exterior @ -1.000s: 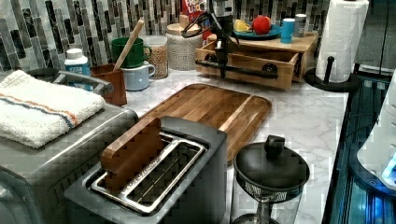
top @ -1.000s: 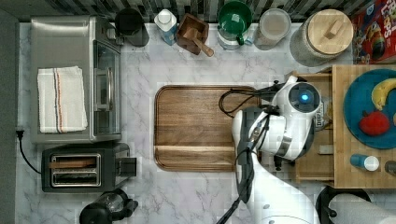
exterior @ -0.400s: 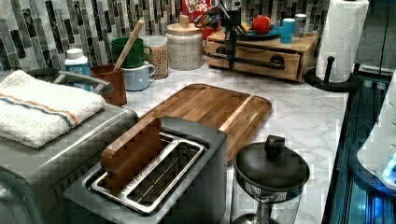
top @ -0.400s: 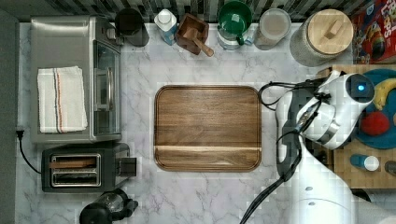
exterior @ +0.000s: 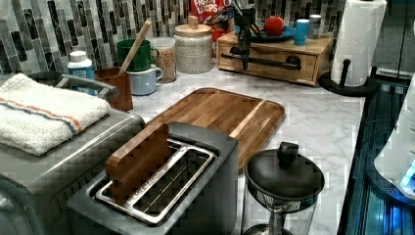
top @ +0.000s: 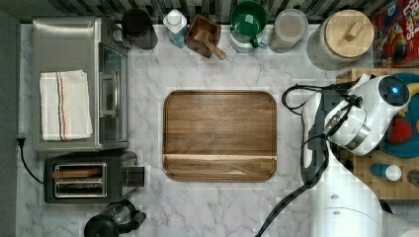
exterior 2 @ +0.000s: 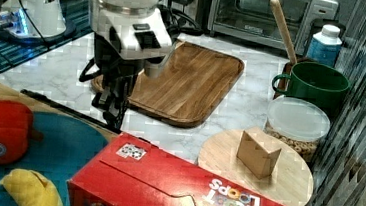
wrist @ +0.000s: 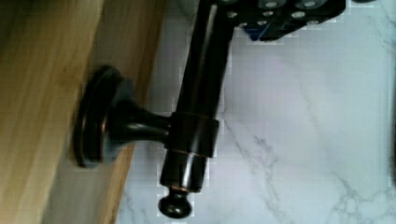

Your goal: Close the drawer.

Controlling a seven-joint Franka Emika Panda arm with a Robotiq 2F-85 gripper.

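From here I see the drawer [exterior: 274, 67] at the upper middle of the left view. Its pale wood front sits flush with the wooden box [exterior: 320, 49] that holds it, so it looks pushed fully in. The dark bar handle [exterior: 266, 60] runs across that front. The wrist view shows the handle [wrist: 201, 93] up close, with its round mount touching the pale drawer front [wrist: 42, 116] and marble counter behind it. The gripper [exterior: 244, 61] hangs straight down at the handle, toward the left view's left end of the bar. In the right view the gripper [exterior 2: 114, 116] is left of centre, its tip just beside the handle [exterior 2: 55, 101]. I cannot tell whether it is spread or pressed together. The dark wooden tray [top: 220, 136] lies in the centre of the top view, well apart from the box. A blue plate [exterior: 283, 33] sits on top of the box.
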